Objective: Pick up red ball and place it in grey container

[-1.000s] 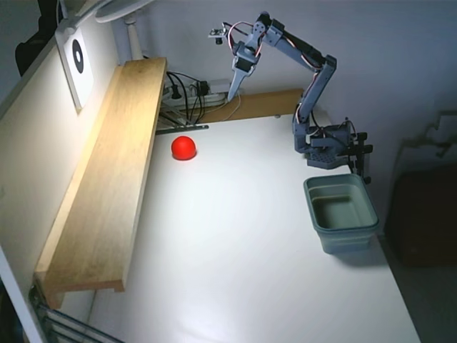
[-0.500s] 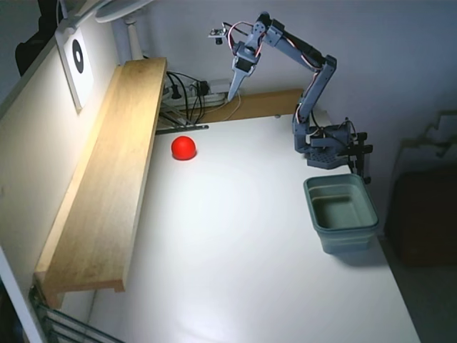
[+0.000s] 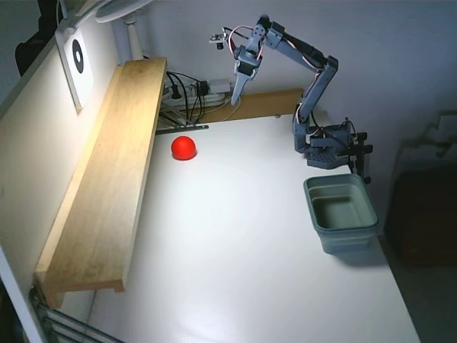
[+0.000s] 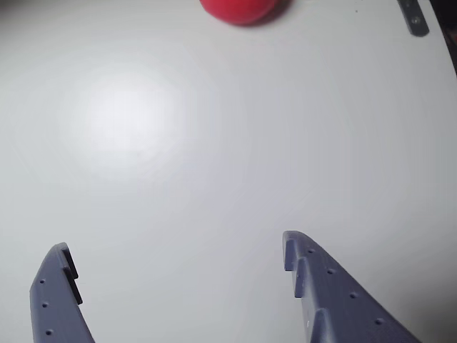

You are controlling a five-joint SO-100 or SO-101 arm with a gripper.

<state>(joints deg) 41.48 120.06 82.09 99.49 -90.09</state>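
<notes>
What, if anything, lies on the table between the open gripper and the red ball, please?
Nothing: in the wrist view, only bare white table separates the gripper from the red ball.

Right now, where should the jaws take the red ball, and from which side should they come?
Across its widest middle, coming down from above. The red ball is a smooth sphere resting alone on the white table, so no side is blocked. The open gripper looks wide enough to straddle it.
</notes>
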